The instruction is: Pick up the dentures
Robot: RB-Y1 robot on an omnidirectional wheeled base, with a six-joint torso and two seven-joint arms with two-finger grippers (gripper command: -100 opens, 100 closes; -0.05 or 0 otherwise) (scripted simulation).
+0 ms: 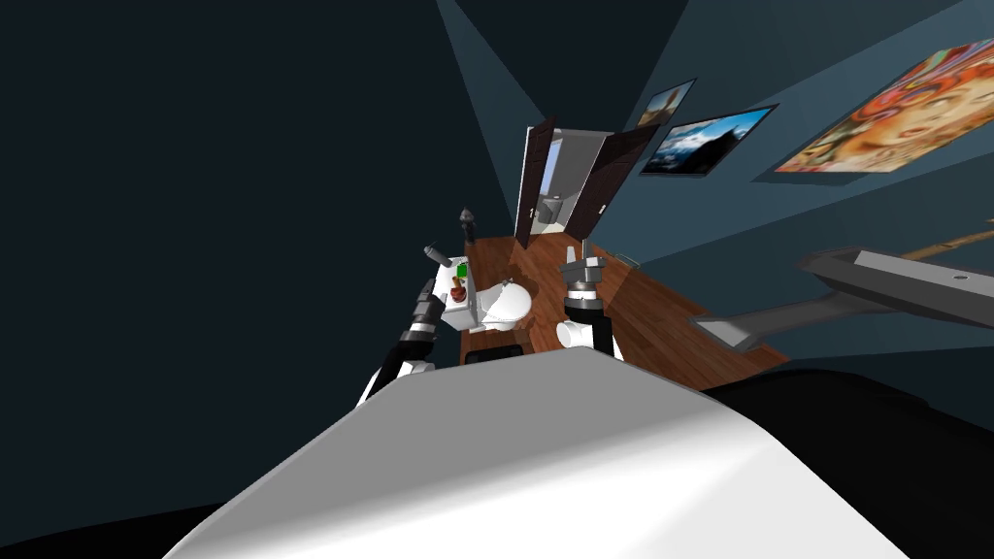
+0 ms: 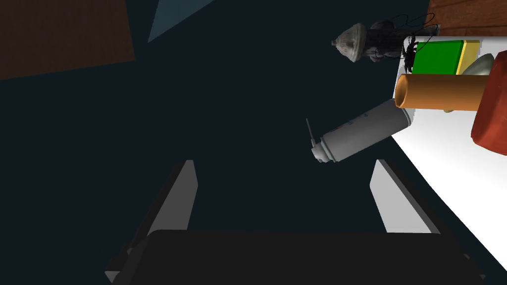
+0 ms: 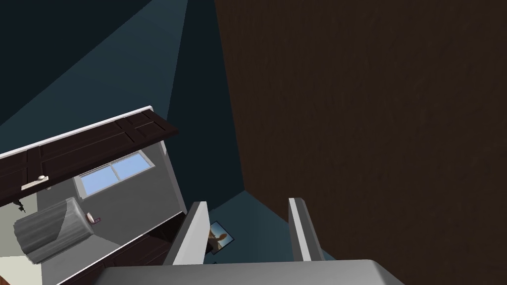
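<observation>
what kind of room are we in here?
Probably a bathroom: a white toilet, a spray can at the edge of its tank lid, and a wood floor leading to an open door.

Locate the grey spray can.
Left wrist view: the grey spray can juts off the white toilet tank's edge, beside the orange tube, ahead of the left gripper.

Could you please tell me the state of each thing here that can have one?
left gripper: open, empty.
right gripper: open, empty.
double door: open.
spray can: on its side, jutting past the white top's edge.
orange tube: on its side on the white top.
red lump, probably the dentures: on the white top, not gripped.
</observation>
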